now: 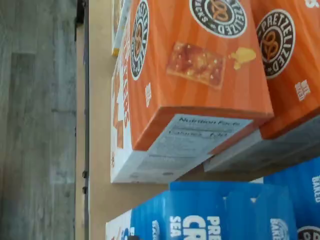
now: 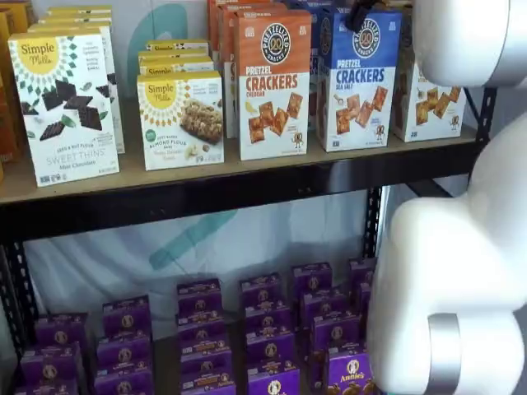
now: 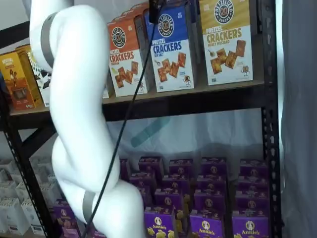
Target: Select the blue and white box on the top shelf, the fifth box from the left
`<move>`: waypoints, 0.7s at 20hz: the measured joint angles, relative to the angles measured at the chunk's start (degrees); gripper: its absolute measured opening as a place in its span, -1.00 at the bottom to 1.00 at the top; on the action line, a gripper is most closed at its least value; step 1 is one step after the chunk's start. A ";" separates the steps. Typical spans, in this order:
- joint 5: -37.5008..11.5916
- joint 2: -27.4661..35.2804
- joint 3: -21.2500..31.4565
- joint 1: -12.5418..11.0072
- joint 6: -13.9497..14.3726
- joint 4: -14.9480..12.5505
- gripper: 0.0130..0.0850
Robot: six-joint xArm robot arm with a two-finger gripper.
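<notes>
Your claw point(image 3: 156, 9) hangs over the blue and white box point(image 3: 172, 48), which stands upright on the top shelf point(image 3: 198, 91) between the orange carton point(image 3: 125, 57) at its 9 o'clock and the yellow carton point(image 3: 227, 42) at 3. Fingers released, holding nothing.

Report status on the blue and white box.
Hand above the blue and white box, fingers unclear. Box upright on top shelf, untouched. Orange box close beside it.
</notes>
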 joint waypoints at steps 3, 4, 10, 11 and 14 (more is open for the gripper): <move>1.05 1.17 -1.28 0.49 -0.13 -1.65 1.00; 1.42 1.52 -1.64 0.65 -0.17 -2.20 1.00; 4.00 3.76 -3.92 1.52 -0.34 -5.02 1.00; 4.94 4.40 -4.79 1.69 -0.29 -5.56 1.00; 7.19 5.85 -6.81 2.19 -0.12 -6.96 1.00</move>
